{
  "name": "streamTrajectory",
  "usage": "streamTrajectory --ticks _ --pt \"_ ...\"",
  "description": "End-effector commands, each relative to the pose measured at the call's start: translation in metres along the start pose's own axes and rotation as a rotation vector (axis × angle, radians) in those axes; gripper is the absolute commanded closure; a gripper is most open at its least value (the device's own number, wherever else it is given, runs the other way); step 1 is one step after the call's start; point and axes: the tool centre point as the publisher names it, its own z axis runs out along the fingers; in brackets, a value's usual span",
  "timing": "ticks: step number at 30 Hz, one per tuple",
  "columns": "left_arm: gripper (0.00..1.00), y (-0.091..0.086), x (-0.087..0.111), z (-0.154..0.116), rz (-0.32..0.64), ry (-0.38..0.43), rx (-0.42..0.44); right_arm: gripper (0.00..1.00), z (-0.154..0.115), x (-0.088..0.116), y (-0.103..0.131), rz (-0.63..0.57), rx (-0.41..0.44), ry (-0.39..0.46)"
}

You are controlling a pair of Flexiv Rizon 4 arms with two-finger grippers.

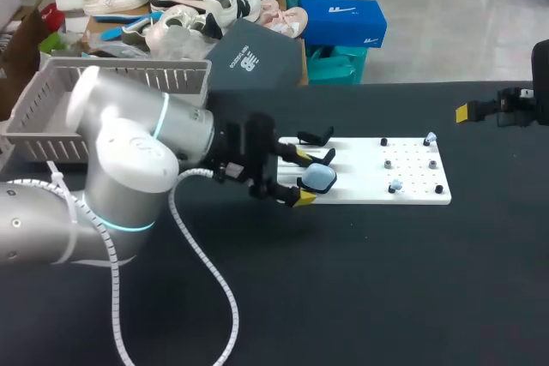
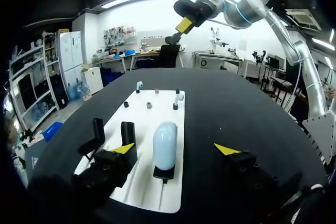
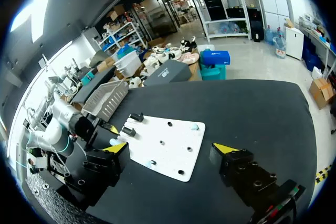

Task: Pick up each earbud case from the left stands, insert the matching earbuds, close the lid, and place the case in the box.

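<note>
**Room along the table's near edge; the board's left end is crowded**

The table (image 1: 360, 297) offers broad passage along its near edge and right side. On the white board (image 1: 369, 188), the earbud case (image 1: 319, 179) stands between the spread fingers of the left gripper (image 1: 302, 177), with a gap either side. An empty black stand (image 1: 316, 137) blocks the board's far left corner, and small pegs (image 1: 389, 163) stud its right end. A grey basket (image 1: 51, 100) fills the table's far left corner. The right gripper (image 3: 169, 149), fingers apart, hangs at the far right edge.
</note>
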Motion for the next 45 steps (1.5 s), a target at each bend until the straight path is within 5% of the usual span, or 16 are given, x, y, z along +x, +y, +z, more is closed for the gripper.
streamTrajectory --ticks 1,6,10,14,31,45 --pt "0.16 0.003 0.0007 0.0038 -0.001 0.001 0.009 0.0 0.0 0.0 0.0 0.0 0.0 0.0" --pt "0.22 0.0054 0.0 0.0059 -0.012 -0.001 0.013 0.0 0.0 0.0 0.0 0.0 0.0 0.0" --pt "0.5 0.0067 0.0005 0.0071 -0.013 0.0 0.013 0.0 0.0 0.0 0.0 0.0 0.0 0.0" --pt "0.57 0.0087 0.0013 0.0081 -0.015 0.002 0.012 0.0 0.0 0.0 0.0 0.0 0.0 0.0" --pt "0.53 0.0088 0.0042 0.0095 -0.025 0.01 0.017 0.0 0.0 0.0 0.0 0.0 0.0 0.0" --pt "0.72 0.0114 0.0052 0.0097 -0.032 0.011 0.017 0.0 0.0 0.0 0.0 0.0 0.0 0.0"
